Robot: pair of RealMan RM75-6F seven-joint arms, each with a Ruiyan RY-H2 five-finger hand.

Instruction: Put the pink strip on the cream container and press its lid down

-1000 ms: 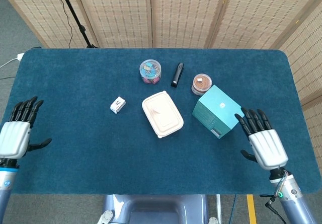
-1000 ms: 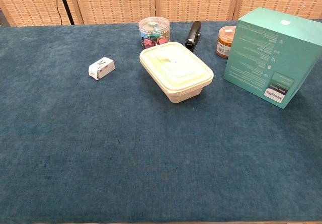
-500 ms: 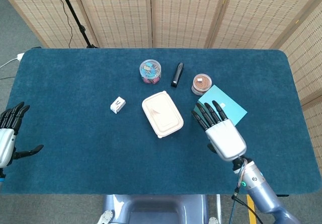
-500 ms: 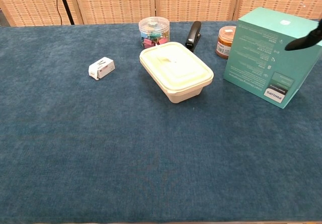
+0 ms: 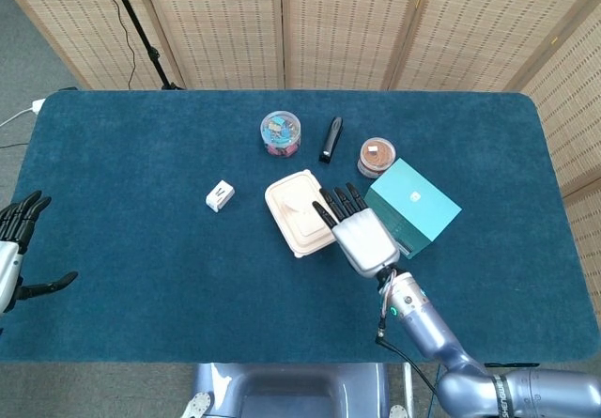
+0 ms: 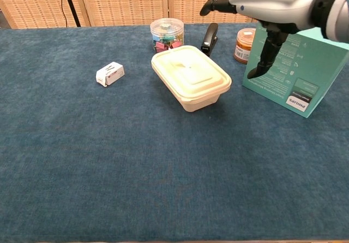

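Right hand [image 5: 362, 238], fingers spread and holding nothing, hovers beside the cream container [image 5: 301, 213] at mid-table; left hand [image 5: 11, 254] waits open at the table's edge. No pink strip visible, so a blind press risks shoving the container toward the teal box [image 5: 413, 207].

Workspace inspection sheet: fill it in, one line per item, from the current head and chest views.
Surface: blue cloth table, flat.
Job's things: cream container near centre, lid on; no pink strip visible on the lid.
Clutter: teal box; clear tub of clips; black stapler; brown jar; small white box.
Hands: right hand open, raised beside the container, fingers spread toward its lid; left hand open at the table's left edge.
Cables: white cable on the floor, far left.
Surroundings: wicker screens; black stand.
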